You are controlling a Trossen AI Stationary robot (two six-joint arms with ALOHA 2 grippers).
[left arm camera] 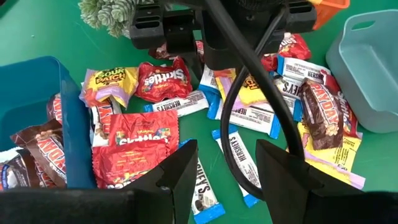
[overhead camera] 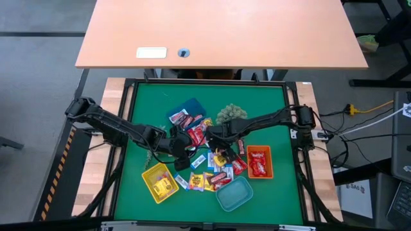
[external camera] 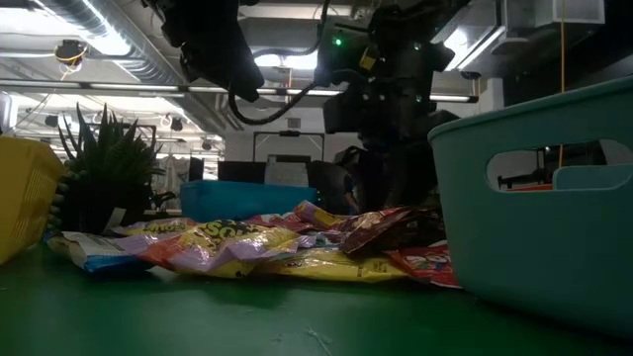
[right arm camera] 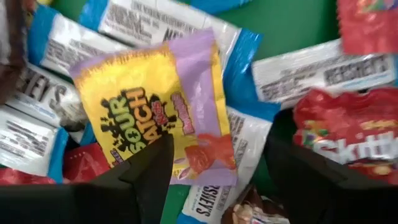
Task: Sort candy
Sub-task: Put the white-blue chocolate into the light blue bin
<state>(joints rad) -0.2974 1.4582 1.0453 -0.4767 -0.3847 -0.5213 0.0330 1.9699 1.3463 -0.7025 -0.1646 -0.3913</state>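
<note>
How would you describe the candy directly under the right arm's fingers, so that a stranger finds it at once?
Start at the loose heap of wrapped candy in the middle of the green table mat. The right gripper hangs open over a flat yellow Sour Patch packet. Unlike the blue-and-white bars around it, it has a purple edge.

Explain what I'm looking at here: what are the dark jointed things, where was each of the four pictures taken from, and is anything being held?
They are two robot arms over a green table. One picture looks down from above, one sits at table level, and two come from cameras on the wrists. A pile of wrapped candy lies mid-table among yellow, orange, blue and teal trays, beside a small plant. The left hand and right hand hover open over the pile; neither holds anything. The right one is above a yellow Sour Patch packet.
</note>
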